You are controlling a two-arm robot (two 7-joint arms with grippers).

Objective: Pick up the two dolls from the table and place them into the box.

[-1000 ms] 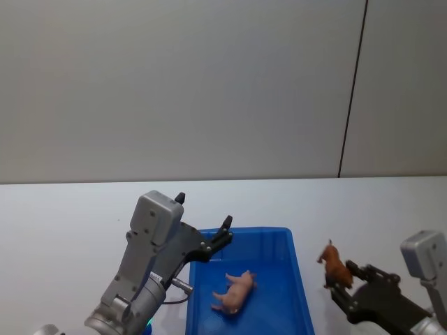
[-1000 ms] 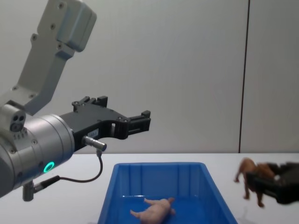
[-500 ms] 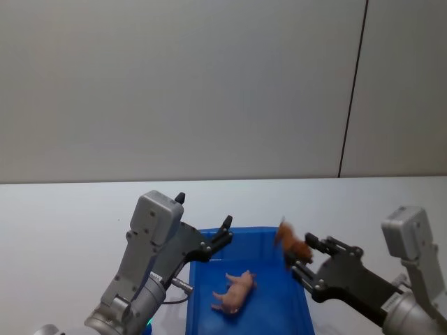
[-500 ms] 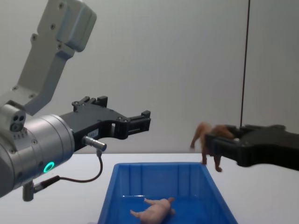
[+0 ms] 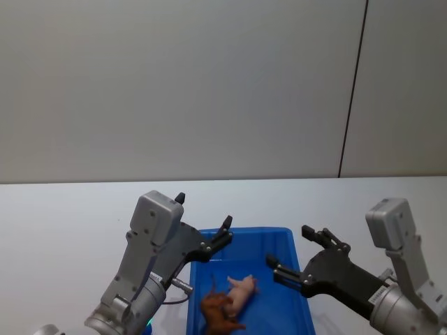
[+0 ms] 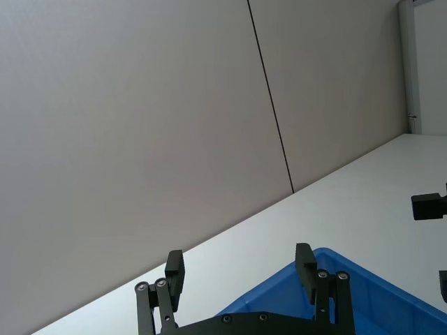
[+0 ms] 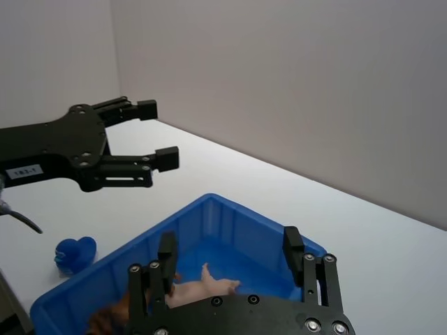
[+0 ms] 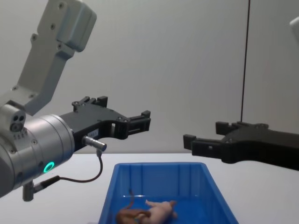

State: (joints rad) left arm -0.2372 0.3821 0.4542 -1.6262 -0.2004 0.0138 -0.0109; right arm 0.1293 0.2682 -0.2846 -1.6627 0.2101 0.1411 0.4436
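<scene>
The blue box [image 5: 258,230] sits on the white table [image 5: 63,230] before me. Both dolls lie inside it. The pale pink pig [image 5: 242,289] rests on its side in the middle, and the brown lion [image 5: 218,311] lies against it nearer to me. My right gripper [image 5: 288,244] hovers open and empty above the box's right side. My left gripper [image 5: 204,210] hangs open and empty over the box's far left corner. From the chest, the pig [image 8: 162,210] and the lion [image 8: 130,216] lie below the left gripper [image 8: 122,108] and the right gripper [image 8: 204,132].
A plain grey wall [image 5: 209,84] with a dark vertical seam rises behind the table. White tabletop spreads left, right and beyond the box. In the right wrist view a small blue object [image 7: 75,252] sits on the table beside the box [image 7: 209,200].
My right gripper carried the lion from the table over the box and opened. The lion dropped in beside the pig. The left arm stayed still.
</scene>
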